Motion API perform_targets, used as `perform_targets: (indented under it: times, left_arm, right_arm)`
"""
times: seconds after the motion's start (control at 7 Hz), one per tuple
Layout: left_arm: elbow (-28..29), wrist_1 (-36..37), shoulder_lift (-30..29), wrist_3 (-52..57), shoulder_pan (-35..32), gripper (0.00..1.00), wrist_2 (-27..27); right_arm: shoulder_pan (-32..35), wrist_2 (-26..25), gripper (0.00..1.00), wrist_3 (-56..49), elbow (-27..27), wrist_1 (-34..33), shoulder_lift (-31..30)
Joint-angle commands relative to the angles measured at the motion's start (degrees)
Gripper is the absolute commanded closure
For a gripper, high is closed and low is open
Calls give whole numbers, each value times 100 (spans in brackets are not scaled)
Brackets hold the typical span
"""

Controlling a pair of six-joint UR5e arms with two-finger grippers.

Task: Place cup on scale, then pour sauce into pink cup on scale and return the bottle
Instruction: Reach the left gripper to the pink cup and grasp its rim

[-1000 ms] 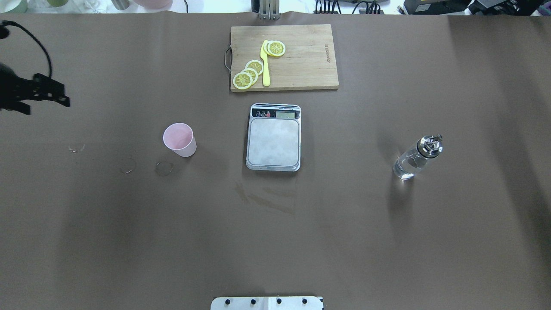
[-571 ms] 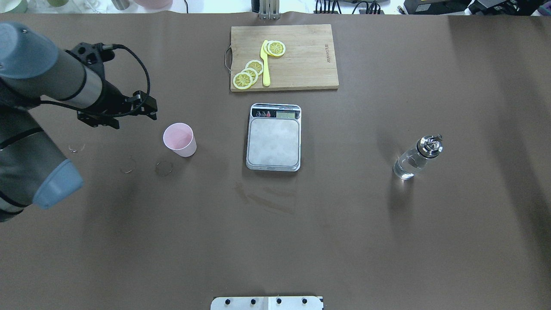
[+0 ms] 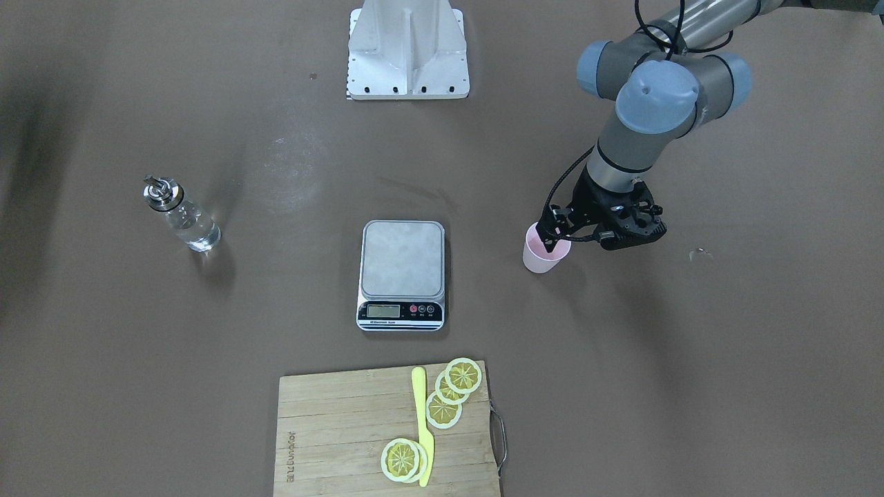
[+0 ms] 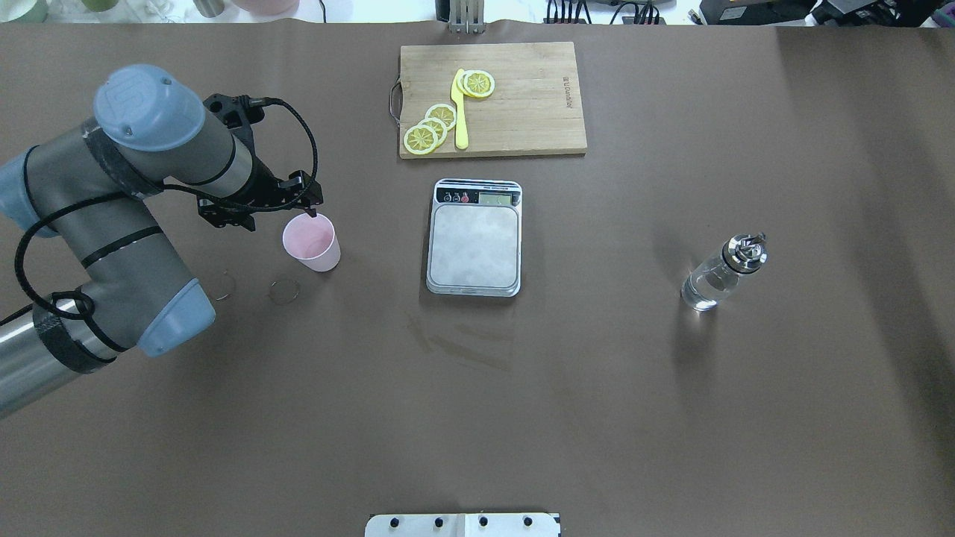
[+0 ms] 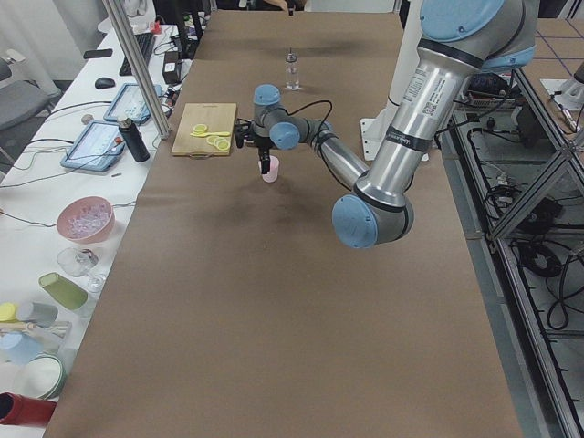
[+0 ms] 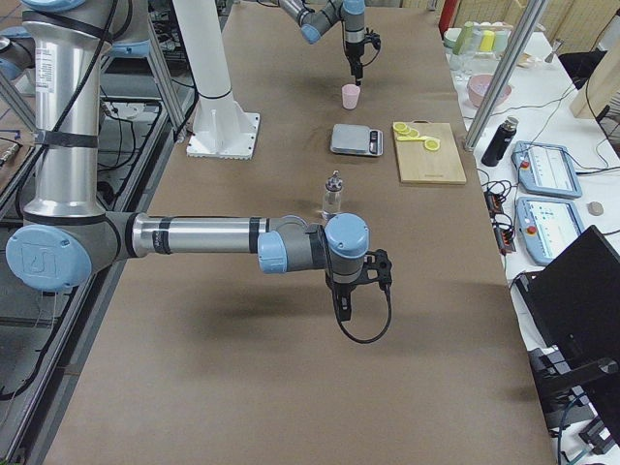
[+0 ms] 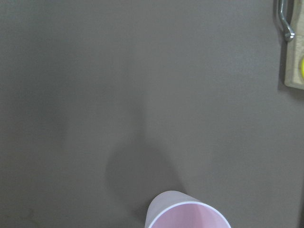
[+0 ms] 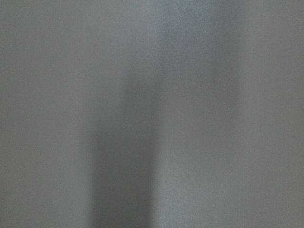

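The pale pink cup (image 4: 313,242) stands upright on the brown table, left of the scale (image 4: 474,239); it also shows in the front view (image 3: 545,257) and at the bottom of the left wrist view (image 7: 190,213). The scale's steel platform is bare. My left gripper (image 4: 310,212) hangs just above the cup's rim, fingers apart, holding nothing. The clear glass bottle (image 4: 720,272) with clear liquid and a metal spout stands far right of the scale. My right gripper (image 6: 346,302) shows only in the right side view and at the top edge of the left side view, near the bottle; I cannot tell its state.
A wooden cutting board (image 4: 522,104) with lemon slices and a yellow knife lies beyond the scale. The robot's base plate (image 3: 407,48) sits at the near table edge. Faint ring marks (image 4: 283,291) lie on the table near the cup.
My left arm has swept in from the table's left edge to just over the cup. The cup, scale and bottle have not moved.
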Motion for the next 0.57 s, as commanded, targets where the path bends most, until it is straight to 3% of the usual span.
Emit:
perform_targets:
  times: [0.0, 0.43]
  left_arm:
    - [45, 5, 10, 8, 44, 5, 5]
    - [150, 5, 10, 8, 238, 15, 5]
  right_arm:
    - [0, 38, 0, 0, 0, 0, 0]
    - [-18, 30, 0, 0, -9, 0, 18]
